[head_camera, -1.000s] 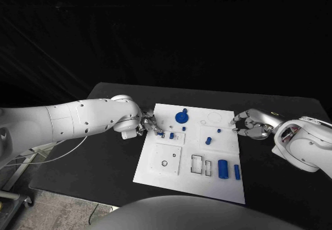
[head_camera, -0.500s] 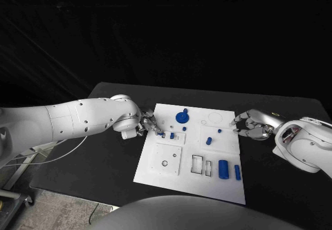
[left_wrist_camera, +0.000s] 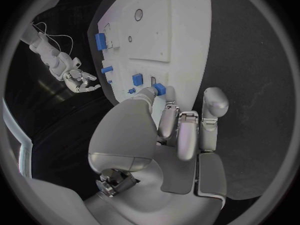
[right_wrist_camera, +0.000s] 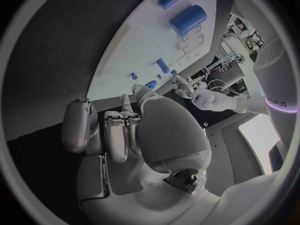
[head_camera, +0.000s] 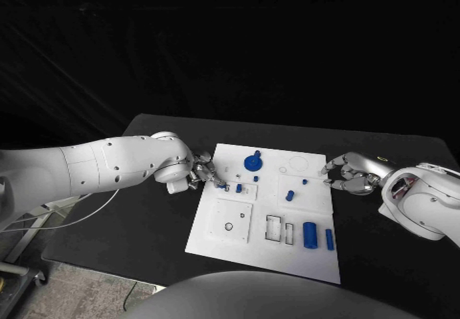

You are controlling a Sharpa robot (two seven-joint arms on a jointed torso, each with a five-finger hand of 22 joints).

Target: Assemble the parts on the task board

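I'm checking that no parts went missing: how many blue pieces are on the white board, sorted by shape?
Round disc: 1
Long cylinders: 2
Small pieces: 5
Total: 8 blue parts on the task board, as far as the head view shows.
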